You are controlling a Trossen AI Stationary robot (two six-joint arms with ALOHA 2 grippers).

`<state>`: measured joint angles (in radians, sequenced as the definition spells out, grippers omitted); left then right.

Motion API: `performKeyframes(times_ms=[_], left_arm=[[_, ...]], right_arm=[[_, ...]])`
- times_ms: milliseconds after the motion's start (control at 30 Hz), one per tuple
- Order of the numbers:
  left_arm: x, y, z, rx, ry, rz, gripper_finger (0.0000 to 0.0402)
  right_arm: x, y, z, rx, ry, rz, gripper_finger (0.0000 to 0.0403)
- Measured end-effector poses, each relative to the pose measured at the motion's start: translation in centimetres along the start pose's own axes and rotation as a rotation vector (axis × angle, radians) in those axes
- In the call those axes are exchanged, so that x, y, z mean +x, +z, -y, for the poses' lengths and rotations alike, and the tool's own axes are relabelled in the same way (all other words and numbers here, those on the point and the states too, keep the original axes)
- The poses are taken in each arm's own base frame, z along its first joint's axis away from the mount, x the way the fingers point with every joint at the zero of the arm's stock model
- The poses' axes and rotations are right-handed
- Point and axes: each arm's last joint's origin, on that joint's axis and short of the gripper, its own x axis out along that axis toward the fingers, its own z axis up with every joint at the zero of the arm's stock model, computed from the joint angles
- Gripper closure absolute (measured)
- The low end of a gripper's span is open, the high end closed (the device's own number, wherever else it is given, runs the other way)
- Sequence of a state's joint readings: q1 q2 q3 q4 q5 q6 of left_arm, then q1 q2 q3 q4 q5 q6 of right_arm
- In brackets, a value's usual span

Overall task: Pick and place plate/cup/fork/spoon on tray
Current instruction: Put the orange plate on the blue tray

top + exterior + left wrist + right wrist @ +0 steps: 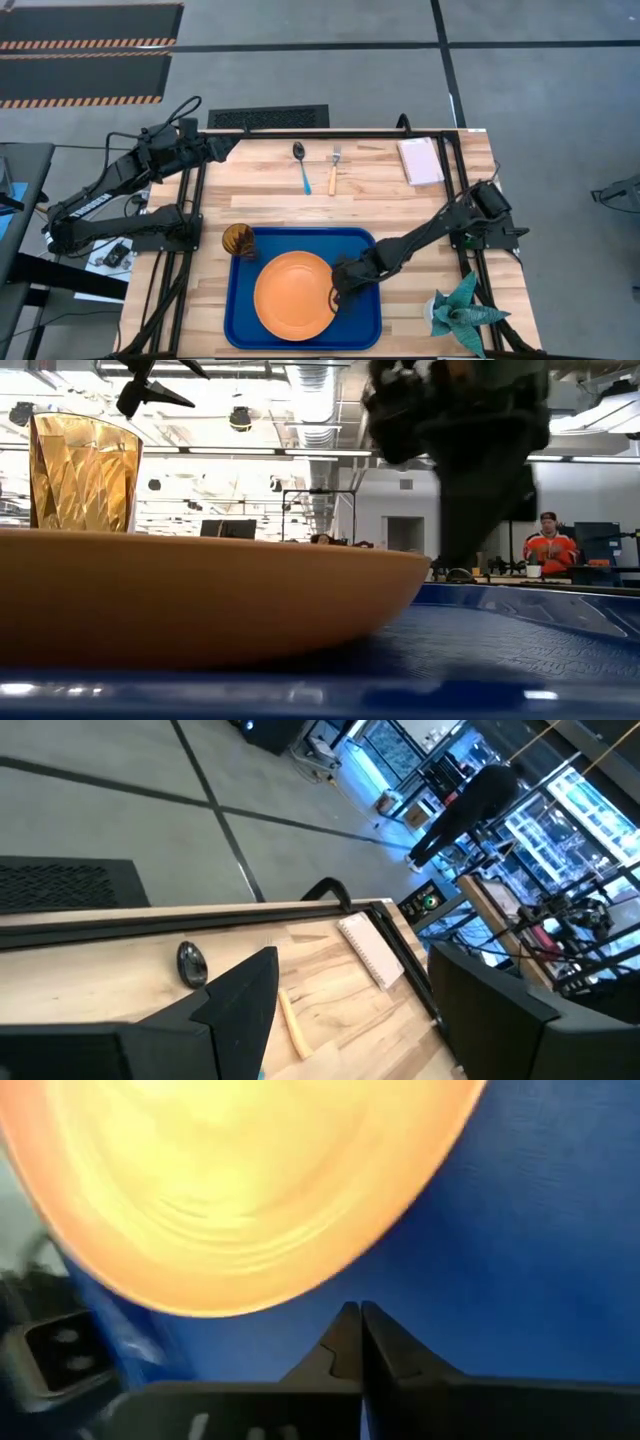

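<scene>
The orange plate (294, 295) lies flat in the blue tray (355, 250); it also shows in the low view (200, 595) and the right wrist view (240, 1180). The amber cup (238, 240) stands upright in the tray's far left corner. The blue-handled spoon (301, 166) and the orange-handled fork (333, 170) lie side by side on the table near its far edge. My right gripper (355, 1320) is shut and empty over the tray floor, just right of the plate's rim (335, 285). My left gripper (360, 1010) is open and empty, raised at the table's far left corner (228, 146).
A pinkish-white notepad (420, 160) lies at the table's far right. A teal paper plant (460, 312) stands at the near right corner. Bare wood lies between the cutlery and the tray. A person sits far back in the room (548, 545).
</scene>
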<state>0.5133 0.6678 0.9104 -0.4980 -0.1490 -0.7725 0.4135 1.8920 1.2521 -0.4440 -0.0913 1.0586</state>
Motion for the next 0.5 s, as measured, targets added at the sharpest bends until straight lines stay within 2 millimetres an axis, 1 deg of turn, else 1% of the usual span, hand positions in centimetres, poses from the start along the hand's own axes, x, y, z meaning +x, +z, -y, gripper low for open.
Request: performKeyframes(times_ms=[100, 233, 300, 400, 500], left_arm=[[0.0, -0.1, -0.1, -0.007, 0.014, -0.011, 0.0157], [0.0, -0.3, -0.3, -0.014, 0.029, -0.026, 0.0157], [0.0, -0.3, -0.3, -0.02, 0.039, -0.026, 0.0157], [0.0, -0.3, -0.4, -0.028, 0.046, -0.018, 0.0157], [0.0, -0.3, -0.4, -0.031, 0.047, -0.018, 0.0157]], right_arm=[[1.2, 0.5, 0.6, -0.047, -0.003, -0.03, 0.0398], [2.7, 1.4, 0.8, -0.083, 0.071, -0.051, 0.0396], [3.1, 1.7, 0.8, -0.098, 0.104, -0.053, 0.0397], [3.1, 2.0, 0.5, -0.164, 0.131, -0.048, 0.04], [2.6, 2.8, 0.0, -0.229, 0.153, -0.026, 0.0398]])
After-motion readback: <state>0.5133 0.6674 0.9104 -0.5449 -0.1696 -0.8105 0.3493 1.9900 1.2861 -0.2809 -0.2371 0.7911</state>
